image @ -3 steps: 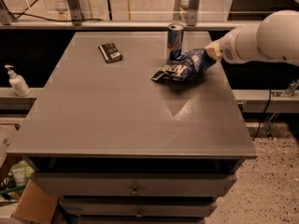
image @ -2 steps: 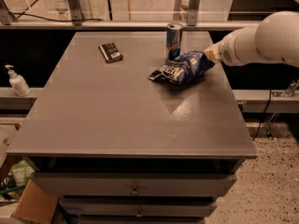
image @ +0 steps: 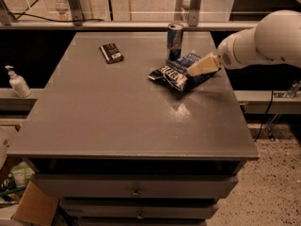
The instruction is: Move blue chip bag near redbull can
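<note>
The blue chip bag (image: 175, 75) lies on the grey table (image: 113, 121) at the back right, its white lettering facing up. The redbull can (image: 175, 41) stands upright just behind the bag, very close to its far edge. My gripper (image: 198, 68), with cream fingers on a white arm reaching in from the right, is open over the right end of the bag, low over the table.
A small flat black packet (image: 111, 53) lies at the back left of the table. A soap dispenser bottle (image: 18, 83) stands on a ledge to the left. A cardboard box (image: 33, 206) sits on the floor at the lower left. Drawers run under the table's front edge.
The gripper and the chip bag have shifted slightly left and towards the front, staying right beside the can. The can and the black packet have not moved.
</note>
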Tool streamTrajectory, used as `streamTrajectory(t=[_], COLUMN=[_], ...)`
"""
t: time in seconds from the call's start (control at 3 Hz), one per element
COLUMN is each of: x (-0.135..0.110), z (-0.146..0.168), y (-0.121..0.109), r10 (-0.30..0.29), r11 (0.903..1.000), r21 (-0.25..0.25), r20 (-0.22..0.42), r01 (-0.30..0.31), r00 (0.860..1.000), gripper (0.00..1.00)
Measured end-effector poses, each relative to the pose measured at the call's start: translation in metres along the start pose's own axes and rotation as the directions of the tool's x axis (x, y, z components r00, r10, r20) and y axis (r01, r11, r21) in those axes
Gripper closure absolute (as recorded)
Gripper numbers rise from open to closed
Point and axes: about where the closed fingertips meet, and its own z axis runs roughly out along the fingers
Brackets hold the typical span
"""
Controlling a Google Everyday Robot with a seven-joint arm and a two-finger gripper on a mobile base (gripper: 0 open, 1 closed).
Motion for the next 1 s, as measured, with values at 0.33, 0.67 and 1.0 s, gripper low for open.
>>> streamTrajectory(t=[0.33,0.67,1.0], x=[0.003,0.009,0.026], z=[-0.016,-0.044,-0.079], y=[0.003,0.006,0.008], r10=[-0.003,-0.008,-0.003], r11=[0.9992,0.9946,0.9853], r21=[-0.041,-0.104,-0.171], r20=[-0.005,0.01,0.035], r01=[0.003,0.009,0.009], r00=[1.0,1.0,0.999], gripper=[0.0,0.0,0.0])
